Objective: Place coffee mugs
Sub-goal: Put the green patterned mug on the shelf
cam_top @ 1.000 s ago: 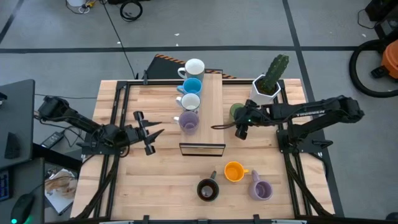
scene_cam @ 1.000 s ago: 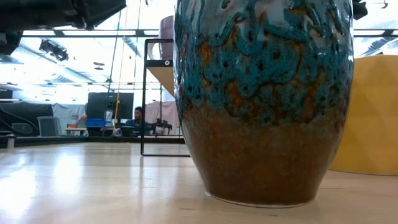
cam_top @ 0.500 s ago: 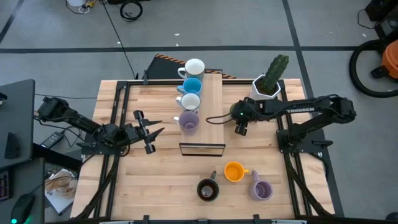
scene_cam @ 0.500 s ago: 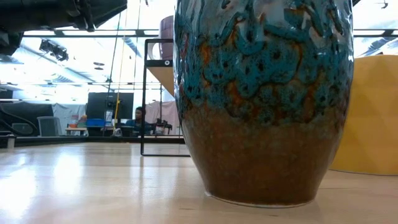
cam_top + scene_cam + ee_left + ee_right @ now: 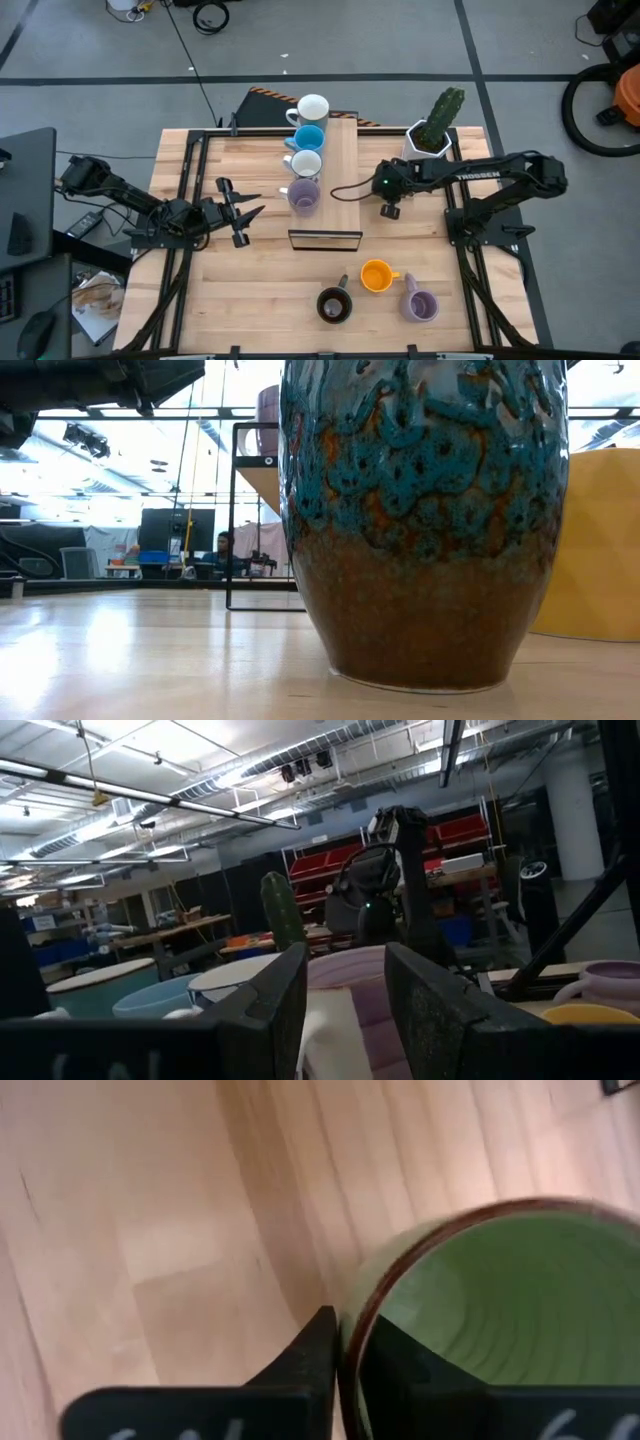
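Just right of the table's (image 5: 200, 300) middle, our right gripper (image 5: 345, 1370) pinches the green mug's (image 5: 480, 1320) rim (left gripper (image 5: 240, 212) idle, spread), which we judge must next join the raised board's (image 5: 340, 160) row.

A cactus (image 5: 445, 108) in a white pot (image 5: 426, 144) stands near the wooden surface (image 5: 230, 270)'s far right corner; a black frame (image 5: 325, 239) stands near its middle
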`<state>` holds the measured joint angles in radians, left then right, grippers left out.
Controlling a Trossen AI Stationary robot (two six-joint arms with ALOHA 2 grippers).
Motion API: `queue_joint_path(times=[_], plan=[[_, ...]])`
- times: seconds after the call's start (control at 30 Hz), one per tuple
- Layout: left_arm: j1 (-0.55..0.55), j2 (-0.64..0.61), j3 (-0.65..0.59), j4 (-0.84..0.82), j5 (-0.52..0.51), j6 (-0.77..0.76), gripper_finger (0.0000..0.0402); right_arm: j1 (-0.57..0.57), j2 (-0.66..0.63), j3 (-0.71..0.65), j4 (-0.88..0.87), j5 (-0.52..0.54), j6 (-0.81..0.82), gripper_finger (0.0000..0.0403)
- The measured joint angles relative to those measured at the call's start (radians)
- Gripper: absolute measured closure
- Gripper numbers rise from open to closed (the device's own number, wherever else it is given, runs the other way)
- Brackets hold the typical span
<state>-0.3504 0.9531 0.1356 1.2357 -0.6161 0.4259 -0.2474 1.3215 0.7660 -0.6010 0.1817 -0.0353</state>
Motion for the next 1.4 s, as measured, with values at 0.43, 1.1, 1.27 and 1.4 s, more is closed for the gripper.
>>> queue_joint_path(times=[0.43, 1.1, 1.27, 1.4], plan=[[0.0, 0.0, 0.0, -0.006, -0.001, -0.004, 0.026, -0.001, -0.053, 0.201, -0.184, 0.004, -0.234, 0.037], [0.0, 0.0, 0.0, -0.006, -0.008, -0.027, 0.026, -0.121, -0.005, 0.537, -0.254, -0.081, -0.564, 0.037], [0.0, 0.0, 0.0, -0.009, -0.008, -0.048, 0.026, -0.189, 0.104, 0.653, -0.279, -0.151, -0.593, 0.0369], [0.0, 0.0, 0.0, -0.012, -0.009, -0.048, 0.026, -0.23, 0.204, 0.781, -0.326, -0.207, -0.613, 0.0369]])
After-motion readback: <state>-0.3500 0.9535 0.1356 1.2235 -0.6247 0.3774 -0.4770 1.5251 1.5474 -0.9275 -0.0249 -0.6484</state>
